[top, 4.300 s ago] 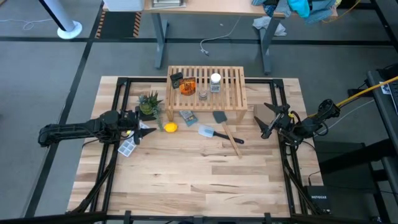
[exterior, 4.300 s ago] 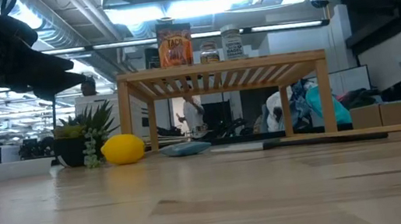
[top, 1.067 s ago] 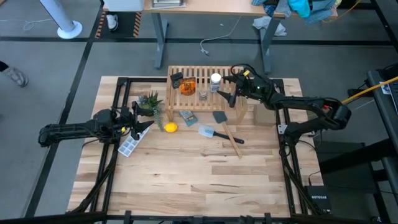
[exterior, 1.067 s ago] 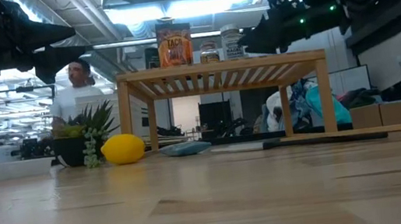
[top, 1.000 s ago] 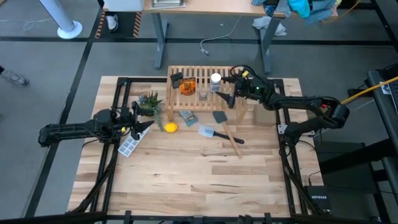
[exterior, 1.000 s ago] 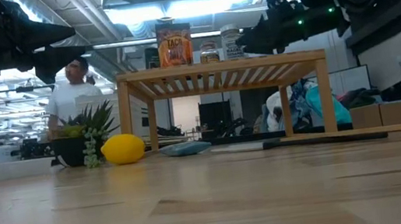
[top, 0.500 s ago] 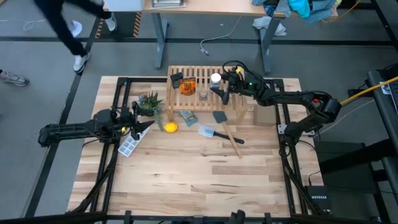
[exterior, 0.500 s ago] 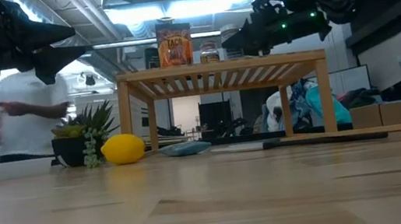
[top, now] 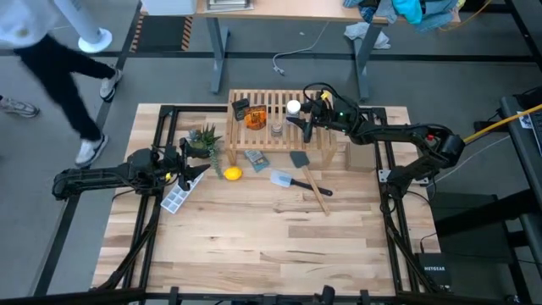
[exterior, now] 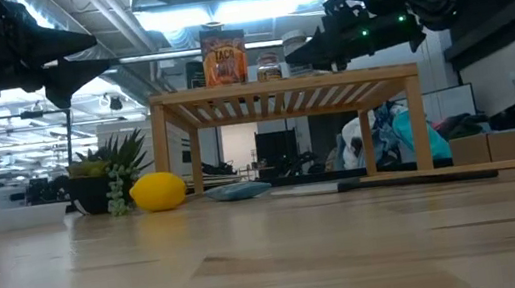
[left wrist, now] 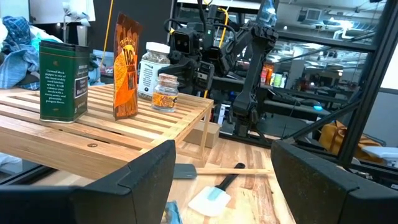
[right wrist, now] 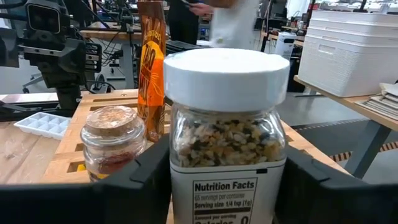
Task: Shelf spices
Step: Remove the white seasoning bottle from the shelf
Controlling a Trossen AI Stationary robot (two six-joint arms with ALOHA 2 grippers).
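On the slatted wooden shelf (top: 271,140) at the table's far side stand the spices: a dark square tin (top: 240,108), an orange packet (top: 256,119), a tiny glass jar (top: 276,129) and a white-capped jar (top: 293,108). My right gripper (top: 298,120) reaches level over the shelf from the right. In its wrist view the white-capped jar (right wrist: 227,124) fills the space between its fingers. My left gripper (top: 196,174) waits open near the table's left side, level with the shelf's front, with nothing between its fingers (left wrist: 143,180). My right gripper has the white-capped jar's glass body (right wrist: 186,155), below the cap, between its two fingers, one on each side. The fingers (right wrist: 146,177) come level from the table's right. The jar stands upright with its base on the shelf's slats.
In front of the shelf lie a yellow lemon (top: 232,174), a small potted plant (top: 203,140), a white ice-cube tray (top: 174,202), a grey-blue spatula (top: 284,180) and a wooden-handled tool (top: 315,191). A cardboard box (top: 360,158) sits right of the shelf. A person (top: 51,51) walks beyond the far left corner.
My right gripper has gone toward the table's left over the shelf, up to the white-capped jar, staying level, and its fingers now stand on both sides of the jar. The jar has not moved. A person has walked past beyond the table's far left.
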